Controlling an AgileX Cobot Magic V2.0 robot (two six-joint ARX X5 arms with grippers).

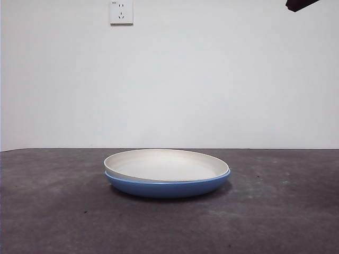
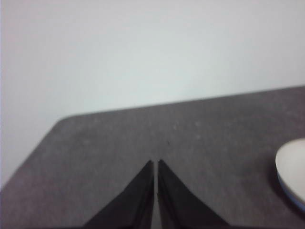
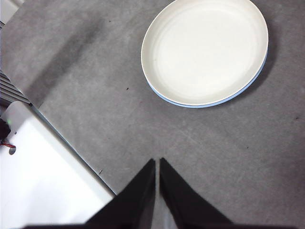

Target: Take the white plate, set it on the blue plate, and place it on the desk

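The white plate (image 1: 167, 164) rests nested inside the blue plate (image 1: 168, 188) in the middle of the desk (image 1: 53, 211). From above, the right wrist view shows the white plate (image 3: 205, 50) covering the blue plate (image 3: 209, 103), only a thin blue edge showing. My right gripper (image 3: 157, 162) hangs high above the desk (image 3: 95, 86), shut and holding nothing, apart from the plates. My left gripper (image 2: 156, 163) is shut too, over bare desk (image 2: 119, 138), with the white plate (image 2: 293, 167) and a sliver of the blue plate (image 2: 291, 196) off to one side. A black arm tip (image 1: 299, 4) shows at the top right corner.
A white wall with a power socket (image 1: 121, 11) stands behind the desk. The right wrist view shows the desk's edge and a white surface (image 3: 43, 176) beyond it.
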